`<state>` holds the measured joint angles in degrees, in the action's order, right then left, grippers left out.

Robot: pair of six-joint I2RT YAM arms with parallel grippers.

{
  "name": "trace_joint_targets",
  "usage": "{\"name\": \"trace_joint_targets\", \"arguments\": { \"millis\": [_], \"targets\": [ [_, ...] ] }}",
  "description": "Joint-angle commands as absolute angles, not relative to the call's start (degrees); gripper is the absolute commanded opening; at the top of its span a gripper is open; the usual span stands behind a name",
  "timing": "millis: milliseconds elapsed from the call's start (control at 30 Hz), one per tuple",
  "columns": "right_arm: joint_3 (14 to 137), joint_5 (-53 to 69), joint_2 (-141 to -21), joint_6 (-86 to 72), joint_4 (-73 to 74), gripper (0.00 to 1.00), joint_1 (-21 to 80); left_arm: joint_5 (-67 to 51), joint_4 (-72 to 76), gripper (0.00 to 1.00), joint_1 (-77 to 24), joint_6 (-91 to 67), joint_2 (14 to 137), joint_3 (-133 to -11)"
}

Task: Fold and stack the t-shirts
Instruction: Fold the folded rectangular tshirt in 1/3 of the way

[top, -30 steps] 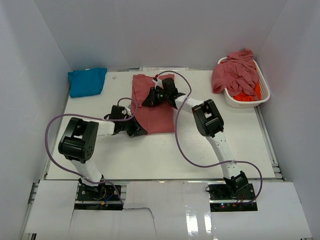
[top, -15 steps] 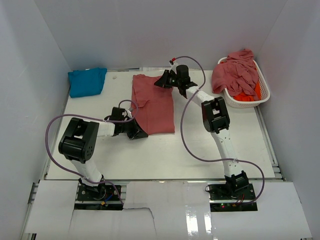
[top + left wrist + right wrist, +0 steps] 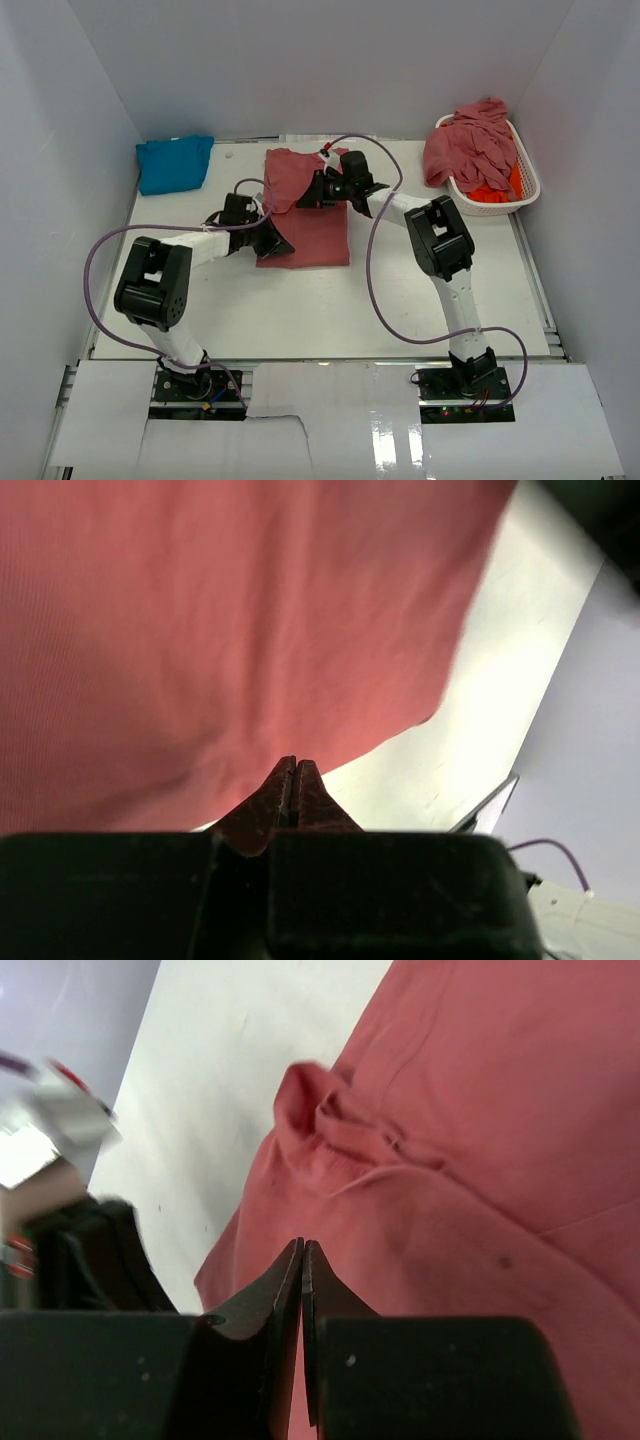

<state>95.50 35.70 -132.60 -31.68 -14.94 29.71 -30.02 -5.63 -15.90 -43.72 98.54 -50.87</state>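
Right gripper [image 3: 305, 197] has swung back in from the far edge of the rose-red t-shirt [image 3: 312, 228] and now sits over its upper middle, while the left gripper [image 3: 278, 243] has crept up a bit along the shirt's left side. That shirt lies spread flat mid-bench, long side running away from the arms, and its near-left corner looks tugged out slightly. Both sets of jaws are squeezed together with no real gap. In the left wrist view the tips sit right at the cloth's edge, and in the right wrist view they're just above the fabric near a bunched fold [image 3: 315, 1100]. Honestly I can't tell if either has any cloth pinched. The right wrist covers part of the shirt's top, so that bit is hidden. A turquoise t-shirt [image 3: 175, 163] sits folded in the far-left corner of the bench [image 3: 300, 310], well apart. Far right is the white slatted basket [image 3: 527, 190] with a heap of rose-red t-shirts [image 3: 470, 148] spilling over an orange t-shirt [image 3: 495, 190]. Purple cables [image 3: 370, 290] loop from both arms.
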Motion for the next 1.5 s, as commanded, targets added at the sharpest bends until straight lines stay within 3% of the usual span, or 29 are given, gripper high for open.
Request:
{"name": "trace_joint_targets", "arguments": {
  "millis": [0,200,633,1233,1467],
  "targets": [
    [94.0,37.7,-129.9,-29.8,-15.3,0.08,30.8,-23.8,-11.1,0.0,-15.9,-41.1,95.4,-56.3],
    [94.9,38.1,-133.4,-30.4,-15.5,0.08,32.5,-23.4,-12.4,0.0,-15.9,-39.1,102.6,-58.3],
    [109.0,37.3,-145.5,-30.3,-12.9,0.08,33.9,-18.5,-13.3,0.0,-16.1,-37.3,108.9,-56.4],
    [122.6,30.1,-150.8,-30.4,-13.2,0.09,30.0,-18.5,-14.9,0.0,-16.8,-38.1,105.6,-53.5],
    [120.8,32.7,-145.6,-29.8,-11.4,0.09,26.5,-18.9,-15.4,0.0,-17.1,-39.4,103.6,-54.1]
  ]
}}
